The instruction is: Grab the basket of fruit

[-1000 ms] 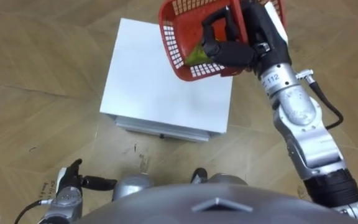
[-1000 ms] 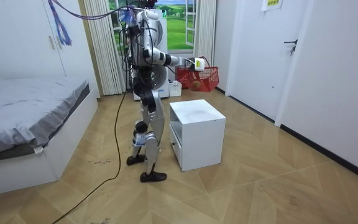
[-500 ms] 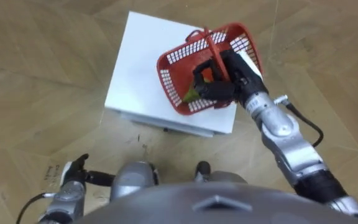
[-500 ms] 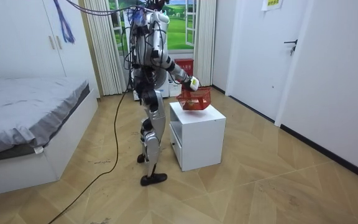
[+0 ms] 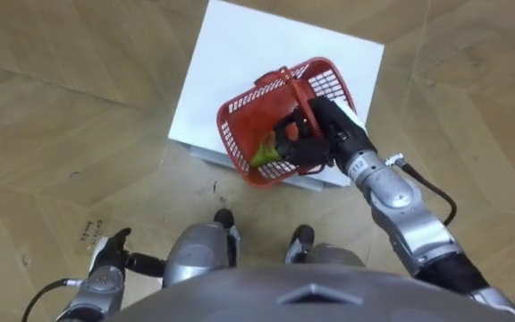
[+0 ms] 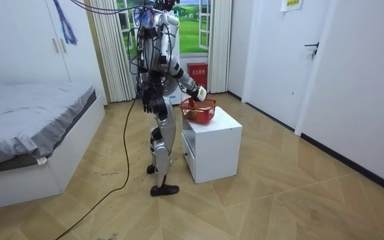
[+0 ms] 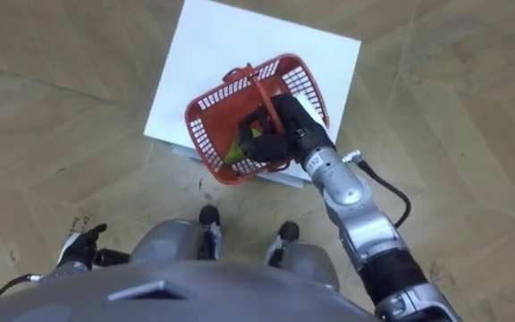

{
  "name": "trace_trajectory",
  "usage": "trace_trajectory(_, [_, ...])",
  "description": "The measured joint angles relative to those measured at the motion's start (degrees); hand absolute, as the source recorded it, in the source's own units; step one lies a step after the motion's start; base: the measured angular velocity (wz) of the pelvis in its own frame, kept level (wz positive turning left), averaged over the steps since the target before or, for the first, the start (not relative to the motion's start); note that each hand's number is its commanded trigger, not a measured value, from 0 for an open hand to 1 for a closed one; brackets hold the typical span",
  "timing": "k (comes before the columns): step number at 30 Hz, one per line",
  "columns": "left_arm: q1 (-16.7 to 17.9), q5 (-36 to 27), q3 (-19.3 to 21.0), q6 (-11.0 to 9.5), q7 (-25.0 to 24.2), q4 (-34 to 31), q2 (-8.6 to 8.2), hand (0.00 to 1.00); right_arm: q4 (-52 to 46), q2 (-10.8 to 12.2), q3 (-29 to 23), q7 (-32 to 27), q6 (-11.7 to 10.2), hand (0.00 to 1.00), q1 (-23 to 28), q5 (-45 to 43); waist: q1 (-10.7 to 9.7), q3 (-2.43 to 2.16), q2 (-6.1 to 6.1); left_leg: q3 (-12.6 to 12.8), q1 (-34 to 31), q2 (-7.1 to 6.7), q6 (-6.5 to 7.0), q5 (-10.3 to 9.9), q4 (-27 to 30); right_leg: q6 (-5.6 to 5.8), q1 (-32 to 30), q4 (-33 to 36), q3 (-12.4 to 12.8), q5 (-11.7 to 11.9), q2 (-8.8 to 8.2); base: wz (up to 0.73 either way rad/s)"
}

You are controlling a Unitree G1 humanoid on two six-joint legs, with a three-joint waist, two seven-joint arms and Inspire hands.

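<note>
Left eye view: the right hand (image 5: 327,143), at centre frame, has its fingers curled round the handle of the red fruit basket (image 5: 240,121). The basket overhangs the near edge of the white desk (image 5: 266,54). The left hand (image 5: 107,264) hangs at lower left; it is open and empty.

Right eye view: a green-yellow fruit (image 7: 237,150) lies in the basket just left of the hand.

Room view: the robot stands between the bed (image 6: 32,107) and the desk, with the basket at the desk's corner nearest it.
</note>
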Motion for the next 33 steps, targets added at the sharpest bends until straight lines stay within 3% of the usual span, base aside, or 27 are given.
trace_trajectory(5, [1.04,0.26,0.00,0.96,0.05,-0.05,0.03,0.00,0.01,0.38,0.04,1.14,0.02,0.00,0.28,0.43,0.01,-0.53,-0.70,-0.65,-0.06,-0.01,0.00,-0.01,0.81,-0.03,0.42,0.05,-1.12,0.02,-0.08,0.06])
trace_trajectory(8, [1.18,0.26,0.03,1.71,0.05,-0.29,0.03,0.00,0.01,1.13,0.00,1.36,0.02,0.00,0.91,0.45,0.02,-0.46,-0.55,-0.93,-0.59,0.04,0.00,-0.02,1.44,-0.03,0.42,0.08,-1.89,0.02,-0.09,0.08])
trace_trajectory(15, [1.58,0.25,0.01,1.37,-0.09,-0.24,-0.05,0.00,-0.11,1.59,-0.12,1.45,0.03,0.00,1.19,0.64,0.29,-0.04,0.32,-1.07,-2.16,0.27,0.08,-0.24,2.53,-0.28,-0.81,1.14,-2.69,0.09,-0.17,0.00])
trace_trajectory(33, [2.42,0.28,0.04,1.26,-0.08,-0.17,-0.18,0.00,-2.28,1.69,-1.34,1.25,-0.18,0.00,1.09,0.95,0.25,-0.06,0.28,-0.92,-2.59,0.20,0.13,-0.24,2.60,-0.28,-1.71,1.98,-3.29,0.08,-0.43,0.00])
